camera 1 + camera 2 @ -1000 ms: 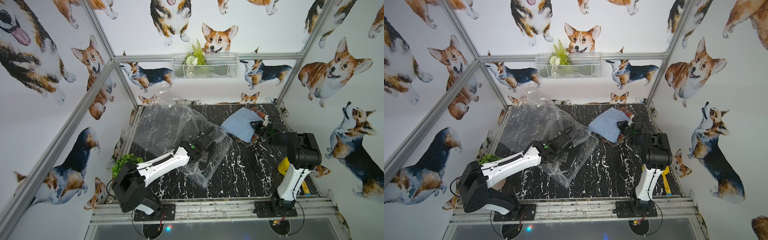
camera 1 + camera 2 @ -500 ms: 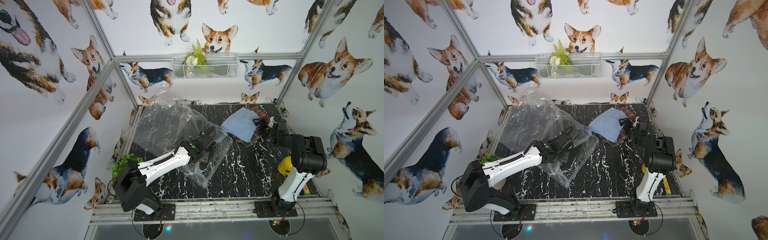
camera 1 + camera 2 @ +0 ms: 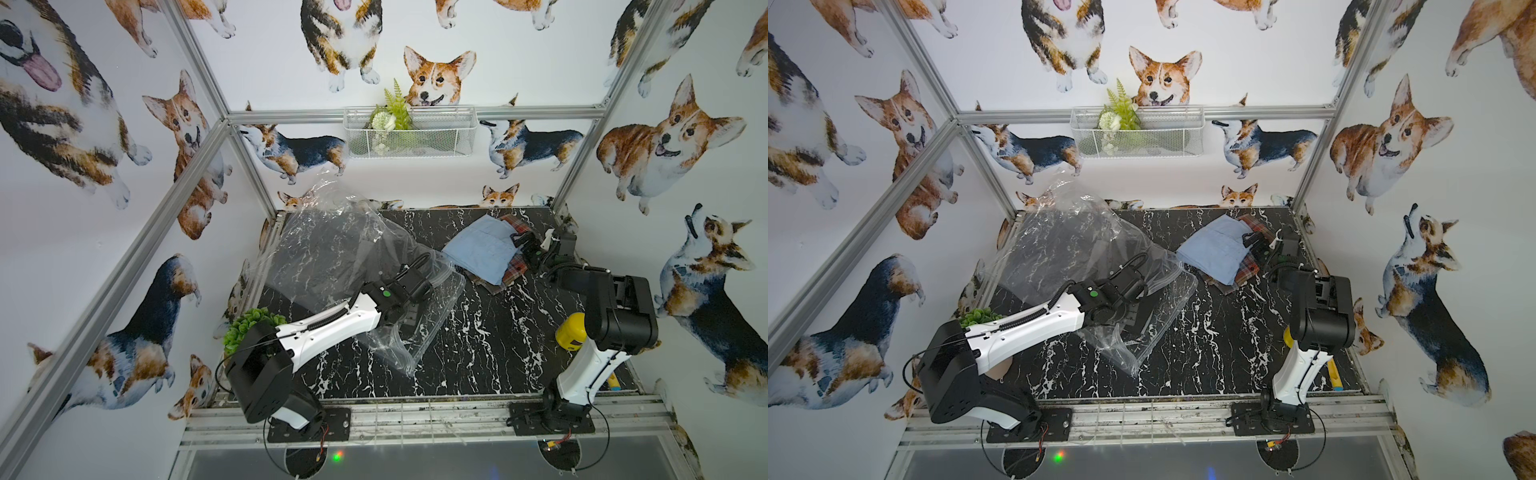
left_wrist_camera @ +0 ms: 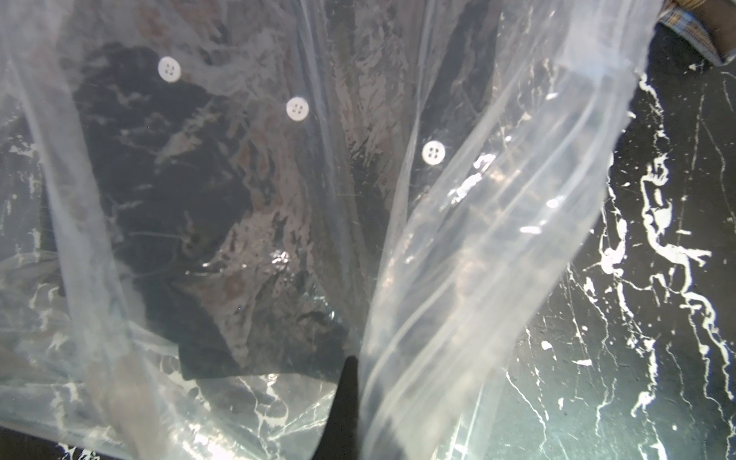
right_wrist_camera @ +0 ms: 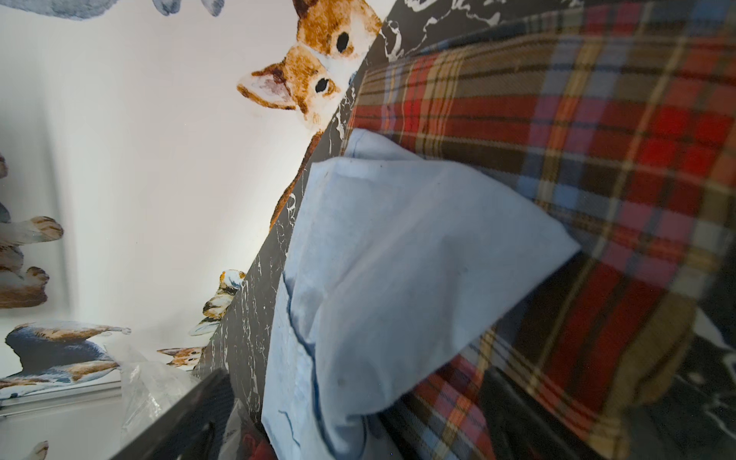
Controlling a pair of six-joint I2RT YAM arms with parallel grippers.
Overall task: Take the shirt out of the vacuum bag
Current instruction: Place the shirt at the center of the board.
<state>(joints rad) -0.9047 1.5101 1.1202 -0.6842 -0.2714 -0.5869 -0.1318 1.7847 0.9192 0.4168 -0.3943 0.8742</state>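
Nearest, no change at the left gripper (image 3: 409,318) since a second ago: clamped tight on a fold of the vacuum bag (image 3: 436,303), with clear plastic bunched against the one black finger (image 4: 344,402) visible in the left wrist view. Sprawled as before over the left half of the black marble table (image 3: 478,353), crinkled and puffed up, reaching back to the far left corner. Inside it, seen through the plastic in both top views, a dark shirt (image 3: 332,257) — not out yet, with a row of white buttons (image 4: 296,108) plain in the left wrist view.

Farther back on the right, only a small change at the right gripper (image 3: 528,248): still down by the cloth's edge, much as a second ago. Drawn back a little toward the right wall, the arm's elbow swung the same way. Just beside it, the blue shirt (image 3: 482,249) — outside the bag, folded, lying on top of a plaid shirt (image 3: 515,272) close by the bag's zip edge. Hard to tell whether a fingertip touches the blue cloth.

Farthest, on the back wall, the white wire basket (image 3: 415,133) with greenery, same as before.
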